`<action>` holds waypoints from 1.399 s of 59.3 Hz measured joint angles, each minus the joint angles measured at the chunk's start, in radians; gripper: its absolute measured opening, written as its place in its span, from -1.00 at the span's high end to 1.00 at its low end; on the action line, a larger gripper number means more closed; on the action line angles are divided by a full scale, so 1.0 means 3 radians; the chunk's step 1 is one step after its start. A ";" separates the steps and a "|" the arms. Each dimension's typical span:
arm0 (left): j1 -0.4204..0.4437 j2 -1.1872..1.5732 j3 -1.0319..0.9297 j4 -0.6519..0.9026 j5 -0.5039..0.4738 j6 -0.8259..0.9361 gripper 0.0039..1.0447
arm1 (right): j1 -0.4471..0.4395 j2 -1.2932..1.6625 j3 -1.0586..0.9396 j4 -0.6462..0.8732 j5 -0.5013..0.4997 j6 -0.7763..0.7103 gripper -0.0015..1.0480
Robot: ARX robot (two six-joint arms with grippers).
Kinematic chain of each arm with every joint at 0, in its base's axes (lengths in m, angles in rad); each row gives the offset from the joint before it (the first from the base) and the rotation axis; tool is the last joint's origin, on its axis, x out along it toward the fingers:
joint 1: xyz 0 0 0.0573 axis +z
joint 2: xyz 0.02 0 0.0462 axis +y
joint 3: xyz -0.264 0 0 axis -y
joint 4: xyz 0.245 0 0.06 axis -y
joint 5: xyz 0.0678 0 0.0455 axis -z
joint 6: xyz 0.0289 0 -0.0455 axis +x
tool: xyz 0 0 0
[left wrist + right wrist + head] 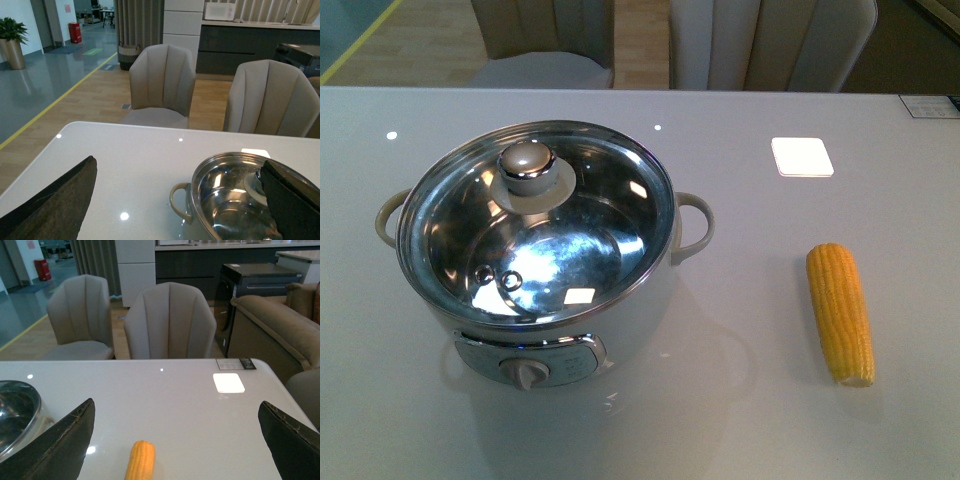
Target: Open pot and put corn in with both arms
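The corn (840, 313) lies flat on the counter (740, 420). Its long axis runs roughly away from the robot, with the near end swung slightly outward. The far end is blunt and rounded. The near end is a little slimmer and shows a pale cut face. Its kernels are yellow-orange in neat lengthwise rows, with no husk.

The right tool (176, 404) is spread wide and holds nothing. The corn (140, 460) sits low between its two fingers (60, 440), closer to the finger on the pot's side, with the cob's length in line with the way the tool faces. It touches neither finger.

The left tool (177, 165) is also wide open and empty. The pot (200, 175) lies ahead of and below it, partly hidden by one finger.

In the front view the pot (630, 320) stands well apart from the corn, white-bodied with cream loop handles and a dial panel (530, 365) facing the robot. Its glass lid (535, 225) is still seated, with the knob (527, 165) towards the far side.
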 joint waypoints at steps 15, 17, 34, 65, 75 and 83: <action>-0.0001 0.0001 0.0000 0.0000 0.0000 0.0000 -0.87 | 0.0000 0.0000 0.0000 0.0000 -0.0001 0.0000 -0.83; -0.0001 0.0001 0.0000 0.0000 0.0001 0.0000 -0.87 | 0.0000 0.0000 0.0000 0.0000 -0.0001 0.0000 -0.83; -0.0001 0.0000 0.0000 0.0000 0.0001 0.0000 -0.87 | 0.0000 0.0000 0.0000 0.0000 -0.0001 0.0000 -0.83; -0.0238 0.0970 0.0469 -0.1161 -0.0357 -0.0347 -0.87 | 0.0000 -0.0001 0.0000 0.0000 -0.0001 0.0000 -0.83; -0.0346 0.1474 0.0636 -0.0638 -0.0370 -0.0329 -0.87 | 0.0000 -0.0001 0.0000 0.0000 -0.0001 0.0000 -0.83; -0.0413 0.2230 0.0729 0.0120 -0.0397 -0.0273 -0.87 | 0.0000 -0.0001 0.0000 0.0000 -0.0001 0.0001 -0.83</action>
